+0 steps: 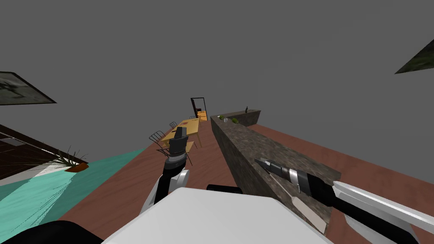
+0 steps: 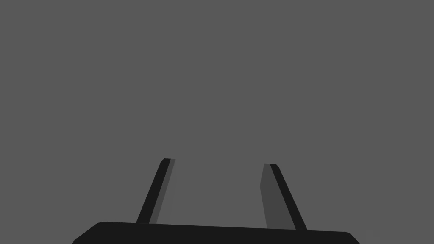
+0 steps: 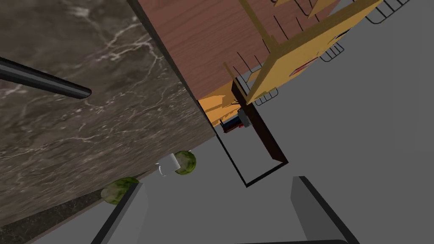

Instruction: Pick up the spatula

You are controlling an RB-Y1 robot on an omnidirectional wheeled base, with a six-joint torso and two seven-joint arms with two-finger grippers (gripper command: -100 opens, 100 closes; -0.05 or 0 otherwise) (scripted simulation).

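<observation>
**Spatula flat on the counter, beside the right arm**

Far left of the counter [image 1: 254, 144], a potted plant [image 1: 74, 162] stands by a teal rug [image 1: 63, 186]. Nearer the counter, the left gripper [image 1: 179, 132] hangs over the brown floor in front of a yellow table [image 1: 189, 126] with wire chairs [image 1: 157, 138]. Its fingers are spread wide and hold nothing. The pale spatula [image 1: 311, 215] lies along the counter's near end. The right forearm is to the right of its thin handle. The right gripper [image 1: 259, 161] hovers over the counter just past the handle's tip, fingers wide apart and empty. At the counter's far end sit two round green things [image 3: 185, 162] and a small white cup [image 3: 168, 164].
</observation>
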